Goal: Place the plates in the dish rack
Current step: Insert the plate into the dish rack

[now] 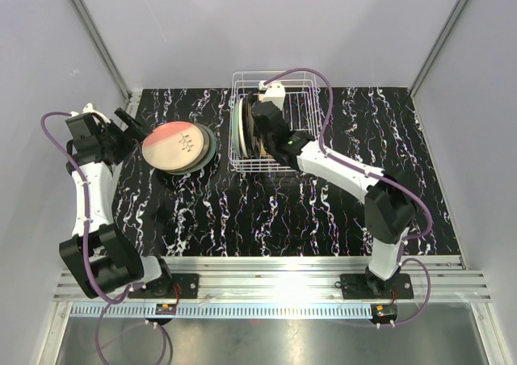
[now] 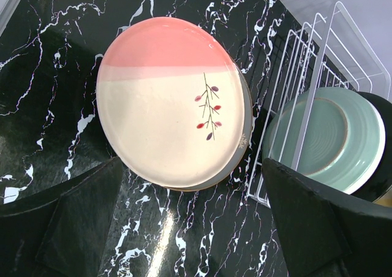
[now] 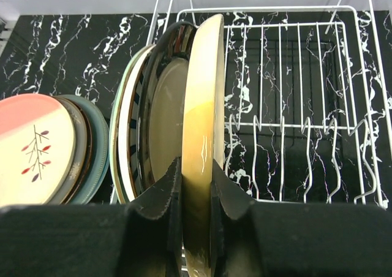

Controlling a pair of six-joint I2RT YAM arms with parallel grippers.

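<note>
A stack of plates lies flat left of the dish rack (image 1: 303,98), topped by the pink plate with leaf motif (image 1: 174,143), also in the left wrist view (image 2: 165,99). My left gripper (image 1: 129,123) is open and empty just left of the stack, its jaws (image 2: 193,185) wide apart well above the table. My right gripper (image 1: 257,124) reaches into the rack's left end and is shut (image 3: 197,173) on the rim of a cream and yellow plate, held upright on edge. Left of it stand a dark plate (image 3: 162,105), a white one and a pale green plate (image 2: 324,139).
The rack's right half (image 3: 294,105) shows bare wire prongs. Under the pink plate lie a brownish and a teal plate (image 3: 95,145). The black marbled table (image 1: 266,211) ends at grey walls behind and at both sides. A purple cable arcs over the rack (image 1: 311,78).
</note>
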